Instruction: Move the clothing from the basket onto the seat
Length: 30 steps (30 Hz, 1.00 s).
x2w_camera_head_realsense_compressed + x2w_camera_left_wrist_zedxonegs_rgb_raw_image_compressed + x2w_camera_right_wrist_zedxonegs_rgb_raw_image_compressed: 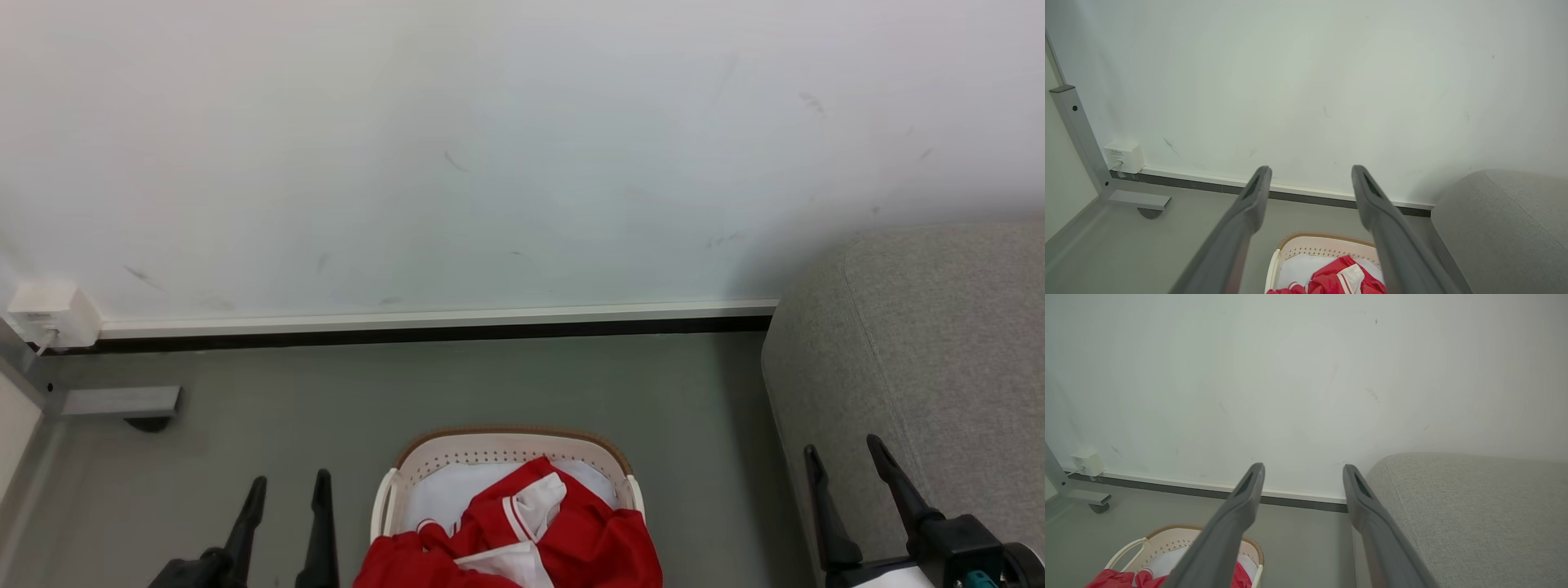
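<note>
A: Well, where is the red sports garment (pixel 604 539) to be found, and how are the jaws set?
B: It is heaped in the laundry basket (pixel 506 434), over a white liner sheet (pixel 441 498). The left jaws and the right jaws are both spread wide and nothing is held; the left pair is just beside the basket, the right before the grey sofa (pixel 939 343)
A: How should the pick be made?
B: A thick fold of red should be pinched deep, the liner left behind, and the garment lifted clear of the rim before it is swung right to the sofa
</note>
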Motion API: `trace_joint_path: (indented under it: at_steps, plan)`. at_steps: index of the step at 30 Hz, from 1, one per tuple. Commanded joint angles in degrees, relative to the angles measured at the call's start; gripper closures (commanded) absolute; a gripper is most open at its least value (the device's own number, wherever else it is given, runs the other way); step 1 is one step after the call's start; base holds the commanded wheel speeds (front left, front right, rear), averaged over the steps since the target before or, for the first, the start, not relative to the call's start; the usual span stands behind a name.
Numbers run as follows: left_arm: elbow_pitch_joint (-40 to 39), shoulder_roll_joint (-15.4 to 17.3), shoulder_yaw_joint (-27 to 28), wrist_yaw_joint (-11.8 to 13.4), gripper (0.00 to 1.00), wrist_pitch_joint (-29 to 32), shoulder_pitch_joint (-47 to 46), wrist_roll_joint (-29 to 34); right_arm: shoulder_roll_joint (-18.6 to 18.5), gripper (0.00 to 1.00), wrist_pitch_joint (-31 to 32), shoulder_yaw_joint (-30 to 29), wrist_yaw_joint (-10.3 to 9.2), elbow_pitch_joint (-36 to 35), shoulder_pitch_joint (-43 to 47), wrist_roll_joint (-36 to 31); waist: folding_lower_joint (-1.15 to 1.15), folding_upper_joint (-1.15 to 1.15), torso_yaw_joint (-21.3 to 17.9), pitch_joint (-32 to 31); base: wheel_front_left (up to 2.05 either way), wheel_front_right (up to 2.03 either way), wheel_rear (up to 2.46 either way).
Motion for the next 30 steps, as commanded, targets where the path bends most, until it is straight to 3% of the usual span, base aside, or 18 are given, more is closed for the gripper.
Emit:
trace_joint_path:
  at_steps: [1, 18, 30]
  plan:
    - [-0.1, 0.4, 0.1, 0.0, 0.0, -0.4, 0.5, 1.0, -0.5, 0.0, -0.4, 0.1, -0.11, 0.1, 0.2, -1.0, 0.0, 0.0, 0.0, 0.0, 0.0, 0.0, 0.0]
    - [0.9, 0.4, 0.1, -0.4, 0.0, -1.0, 0.1, 3.3, -0.5, 0.0, -1.1, 1.0, -0.12, 0.5, -0.3, -3.2, 0.0, 0.0, -1.5, 0.7, 0.0, 0.0, 0.0]
    - [7.4, 0.4, -2.5, -1.6, 0.0, -1.0, -2.4, 2.0, -0.4, 0.0, -1.1, 1.5, -0.12, -0.2, -1.9, -2.5, 0.0, 0.0, -5.0, 4.0, 0.0, 0.0, 0.0]
